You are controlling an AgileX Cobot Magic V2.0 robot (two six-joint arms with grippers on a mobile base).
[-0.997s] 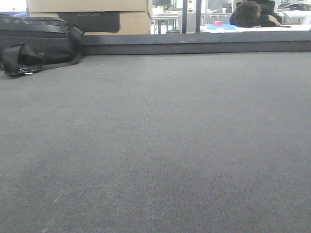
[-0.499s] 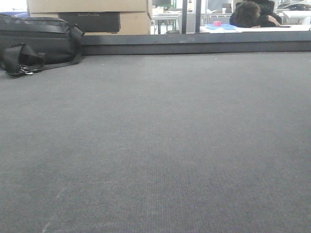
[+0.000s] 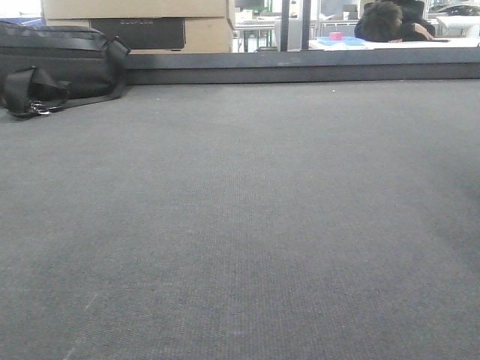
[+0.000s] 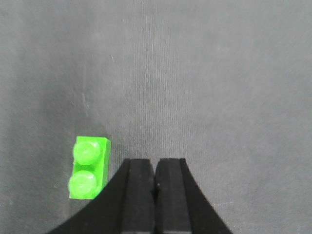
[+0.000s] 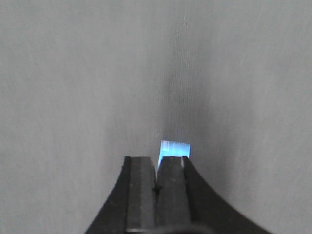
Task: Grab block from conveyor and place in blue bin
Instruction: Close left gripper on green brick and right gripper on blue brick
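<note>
conveyor open to rail | green block beside left end effector, fingers together | right end effector together

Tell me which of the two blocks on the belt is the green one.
The two-stud block left of the left gripper is bright green; the blurred block past the right gripper is light blue.

At the bottom centre of the frame, the black right tool has its two jaws pressed together. Grey woven conveyor fills the rest. A small pale blue shape, too blurred to identify, sits just above the tool's right-hand tip.
</note>
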